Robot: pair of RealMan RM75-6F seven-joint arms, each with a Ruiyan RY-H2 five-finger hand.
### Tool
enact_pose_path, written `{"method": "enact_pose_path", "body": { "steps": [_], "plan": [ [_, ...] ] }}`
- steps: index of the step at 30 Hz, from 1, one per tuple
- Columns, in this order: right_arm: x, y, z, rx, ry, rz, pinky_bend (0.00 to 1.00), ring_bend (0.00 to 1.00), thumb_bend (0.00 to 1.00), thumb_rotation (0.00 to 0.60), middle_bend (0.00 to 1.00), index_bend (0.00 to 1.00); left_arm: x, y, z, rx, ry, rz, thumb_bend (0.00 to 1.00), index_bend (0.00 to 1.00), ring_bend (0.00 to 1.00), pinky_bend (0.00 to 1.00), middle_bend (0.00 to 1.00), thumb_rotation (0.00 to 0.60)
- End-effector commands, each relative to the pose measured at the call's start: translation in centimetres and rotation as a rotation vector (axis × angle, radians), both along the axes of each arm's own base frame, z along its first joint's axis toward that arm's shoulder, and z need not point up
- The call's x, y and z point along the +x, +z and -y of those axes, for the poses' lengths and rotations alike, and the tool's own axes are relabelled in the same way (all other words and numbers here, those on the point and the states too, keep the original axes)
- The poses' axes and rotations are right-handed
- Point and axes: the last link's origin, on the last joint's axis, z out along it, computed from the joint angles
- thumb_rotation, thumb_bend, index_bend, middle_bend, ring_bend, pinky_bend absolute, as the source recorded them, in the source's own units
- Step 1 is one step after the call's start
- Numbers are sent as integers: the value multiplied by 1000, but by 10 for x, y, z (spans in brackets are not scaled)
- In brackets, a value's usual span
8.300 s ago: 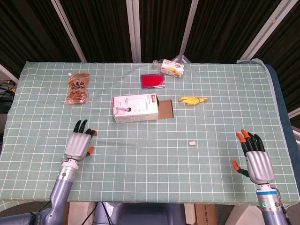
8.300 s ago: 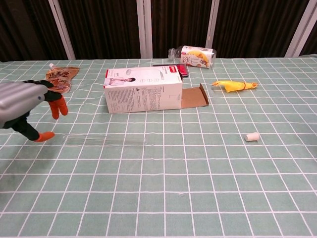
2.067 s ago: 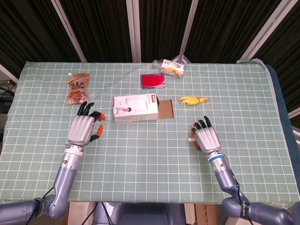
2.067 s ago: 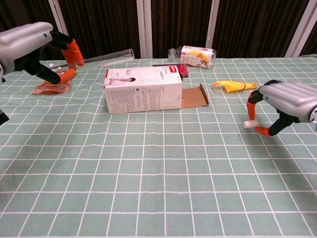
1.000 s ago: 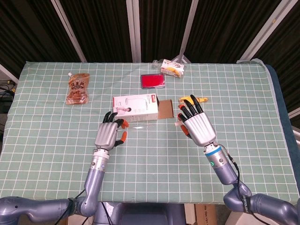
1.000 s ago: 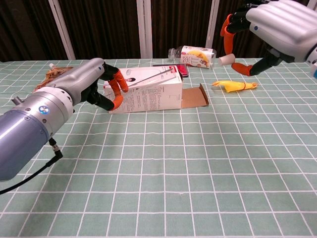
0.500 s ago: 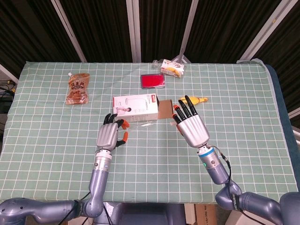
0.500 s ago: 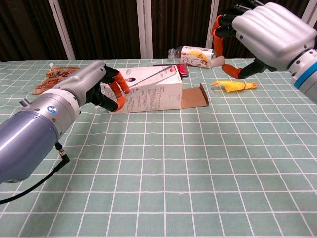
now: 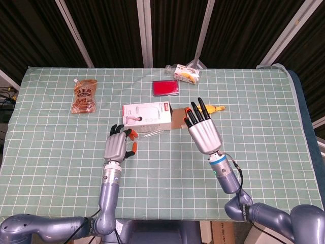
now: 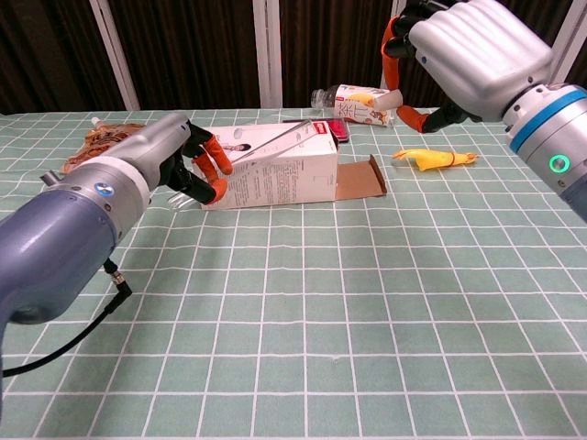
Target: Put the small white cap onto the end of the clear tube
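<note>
My left hand [image 9: 118, 145] [image 10: 179, 165] holds the clear tube [image 9: 155, 132] [image 10: 275, 136] by one end. The tube slants up and to the right, in front of the white box. My right hand [image 9: 203, 130] [image 10: 459, 55] is raised to the right of the tube's free end. It pinches the small white cap [image 10: 393, 99] between thumb and a finger, with the other fingers spread. In the chest view a gap shows between the cap and the tube's tip. The back of the right hand hides the cap in the head view.
An open white box [image 9: 147, 117] [image 10: 275, 170] lies behind the tube. Further back are a red case [image 9: 165, 87], a small bottle [image 9: 185, 74] [image 10: 362, 103] and a yellow rubber chicken [image 9: 217, 108] [image 10: 436, 159]. A brown pouch [image 9: 84, 95] lies at the far left.
My right hand has carried the cap up from the table and leftward, closer to the tube's free end. My left hand lifted the tube and brought it to the middle, and now barely moves.
</note>
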Motion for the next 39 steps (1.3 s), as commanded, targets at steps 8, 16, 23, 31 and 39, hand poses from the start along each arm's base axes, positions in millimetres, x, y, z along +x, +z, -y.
{"method": "enact_pose_path", "body": {
  "steps": [8,16,23,31,39],
  "plan": [
    [3,-7,1,11,33,-44,2,167,457,600,291,583,13,-1,0,-28,19,-10,709,507,126,13,528,600],
    [5,-11,2,14,49,-62,2,168,457,600,290,583,16,-1,0,-42,35,-18,709,507,127,15,528,600],
    [4,-15,0,25,54,-70,2,167,457,600,290,583,18,-3,0,-54,40,-19,709,507,127,15,528,600],
    [3,-19,-2,32,54,-74,2,167,457,600,290,583,22,-7,2,-70,37,-15,709,507,127,15,530,600],
    [5,-21,-3,39,55,-70,2,167,457,600,290,583,24,-9,4,-70,37,-1,709,508,127,15,530,600]
  ]
}}
